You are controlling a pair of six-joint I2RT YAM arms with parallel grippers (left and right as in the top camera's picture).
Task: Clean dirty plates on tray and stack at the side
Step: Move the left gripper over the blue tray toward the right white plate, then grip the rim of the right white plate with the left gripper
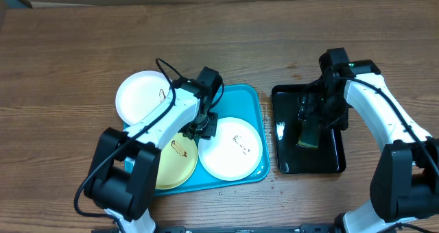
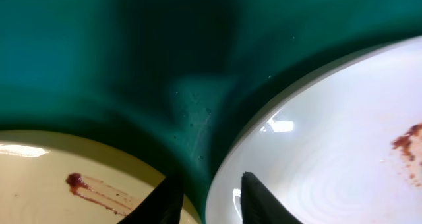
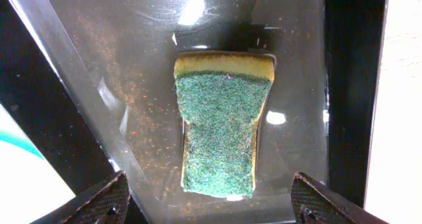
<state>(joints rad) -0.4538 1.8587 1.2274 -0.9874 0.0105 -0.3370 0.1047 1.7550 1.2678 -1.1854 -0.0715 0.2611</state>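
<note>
Overhead, we see the left arm stretched forward over the blue tray (image 1: 241,100), its left gripper (image 1: 202,127) pointing down between the yellow plate (image 1: 175,166) and the smeared white plate (image 1: 233,148), which lie side by side in the tray. From the left wrist, its fingers (image 2: 261,201) stand close together on either side of that white plate's rim; we cannot tell whether they pinch it. Another white plate (image 1: 140,96) sits at the tray's far left corner. The right arm bends over the black tray (image 1: 330,157), with the right gripper (image 3: 211,201) spread wide above a green sponge (image 3: 221,125) lying flat inside.
</note>
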